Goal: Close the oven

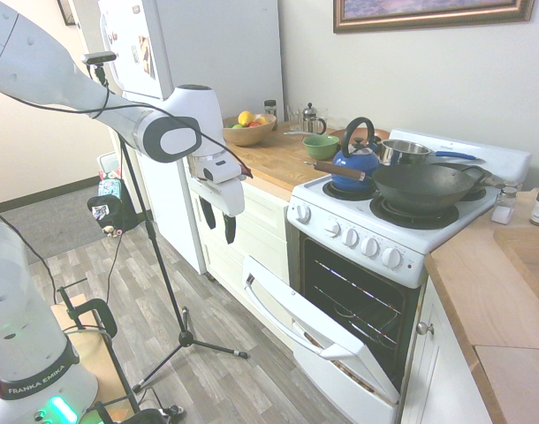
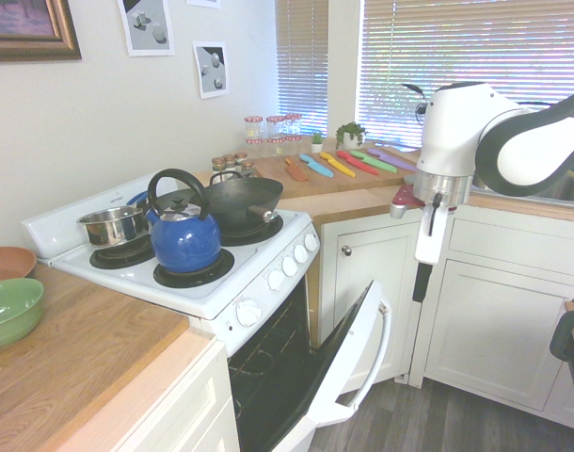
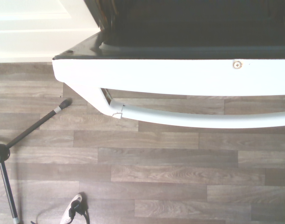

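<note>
- Wood-look floor [image 1: 203,308] runs beneath me and the oven [image 1: 409,225], which stands between two stretches of table [image 1: 271,157].
- The oven's door [image 1: 327,340] hangs partly open, tilted outward, its bar handle [image 1: 292,323] facing my side.
- My jaws [image 1: 218,221] are apart, pointing down, touching neither door nor handle.
- Kettle [image 1: 356,162], pot [image 1: 406,152] and wok [image 1: 424,188] sit on the burners.

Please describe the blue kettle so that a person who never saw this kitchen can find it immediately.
Look for the white range beside the wooden counter. On its top, the kettle stands on a front burner, next to a dark wok and a steel pot. It alone is round, glossy blue, with a tall black arched handle.
</note>
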`<state>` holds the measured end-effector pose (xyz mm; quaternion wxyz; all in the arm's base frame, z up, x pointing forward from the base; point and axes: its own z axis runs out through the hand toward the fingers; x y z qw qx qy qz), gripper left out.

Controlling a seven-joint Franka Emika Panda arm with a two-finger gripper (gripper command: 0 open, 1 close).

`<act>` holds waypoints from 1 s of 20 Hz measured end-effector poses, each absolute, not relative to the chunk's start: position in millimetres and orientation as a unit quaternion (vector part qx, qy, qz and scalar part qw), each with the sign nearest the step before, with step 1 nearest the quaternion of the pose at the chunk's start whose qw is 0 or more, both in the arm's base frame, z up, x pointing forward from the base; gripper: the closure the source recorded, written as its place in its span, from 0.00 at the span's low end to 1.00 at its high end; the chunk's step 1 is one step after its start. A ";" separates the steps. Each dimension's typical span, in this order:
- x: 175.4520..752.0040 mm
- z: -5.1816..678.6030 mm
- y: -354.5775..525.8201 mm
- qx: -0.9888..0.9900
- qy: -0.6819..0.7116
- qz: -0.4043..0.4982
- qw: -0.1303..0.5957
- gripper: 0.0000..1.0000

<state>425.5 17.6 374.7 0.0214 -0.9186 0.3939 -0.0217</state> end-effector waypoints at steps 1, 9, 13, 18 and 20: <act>425.6 374.2 17.6 -0.919 0.394 -0.021 0.021 0.00; 414.6 306.8 33.1 -0.924 0.382 0.016 -0.001 0.00; 410.3 248.2 34.0 -0.925 0.381 0.015 0.004 0.00; 426.5 194.1 27.0 -0.921 0.388 0.000 0.023 0.00; 442.1 180.8 23.4 -0.918 0.395 -0.008 0.029 0.00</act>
